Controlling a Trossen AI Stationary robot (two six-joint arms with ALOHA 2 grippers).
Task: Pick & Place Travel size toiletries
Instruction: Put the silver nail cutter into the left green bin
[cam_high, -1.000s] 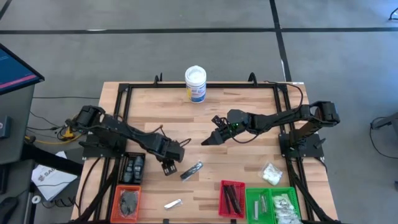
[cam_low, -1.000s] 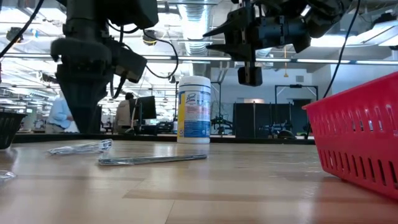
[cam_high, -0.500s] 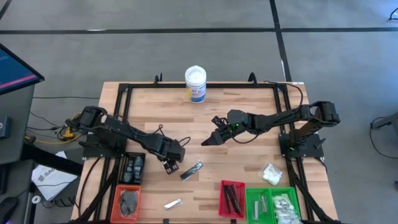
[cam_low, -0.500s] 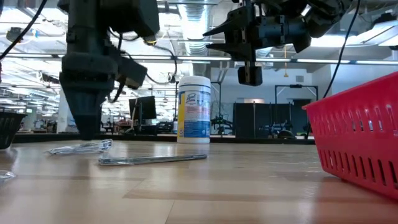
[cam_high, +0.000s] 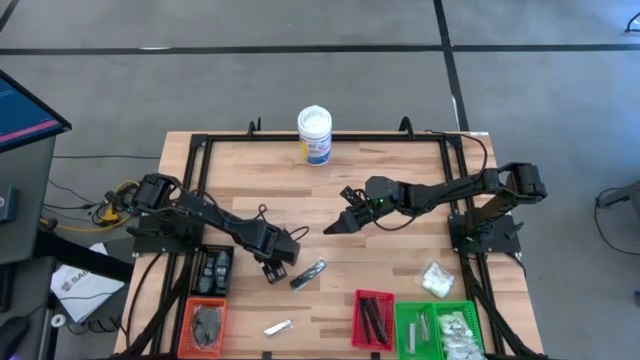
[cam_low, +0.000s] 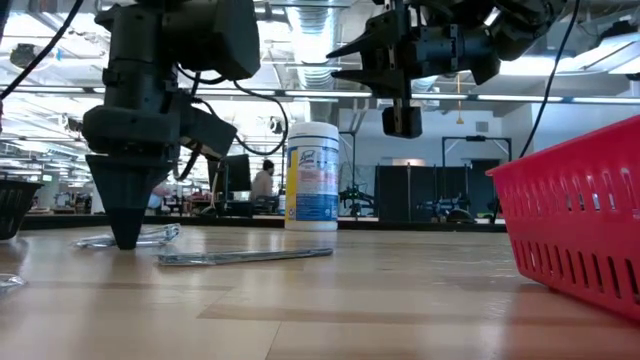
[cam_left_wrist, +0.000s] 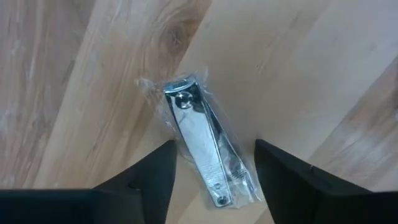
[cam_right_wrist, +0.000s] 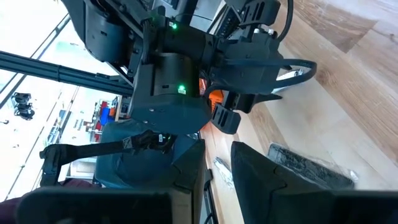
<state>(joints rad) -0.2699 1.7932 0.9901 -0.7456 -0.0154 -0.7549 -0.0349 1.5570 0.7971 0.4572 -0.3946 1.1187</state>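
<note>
my left gripper (cam_left_wrist: 211, 163) is down at the table, fingers spread apart with a gap between them, and the wrapped nail clipper (cam_left_wrist: 202, 149) lies in that gap. i am not gripping it: both fingers (cam_left_wrist: 149, 174) stand clear of the clear wrapper, one on each side. seen from table height, the left gripper's tip (cam_low: 127, 225) sits right at the wood, over the middle of the clipper (cam_low: 130, 238), and a second slim silvery packet (cam_low: 245, 256) lies just beside the clipper. from above, the clipper (cam_high: 309, 272) is hidden under my left gripper (cam_high: 274, 271). my right gripper (cam_high: 333, 227) hangs in the air between the white tub (cam_high: 314, 135) and the clipper, holding nothing; i cannot tell how far its fingers are parted.
</note>
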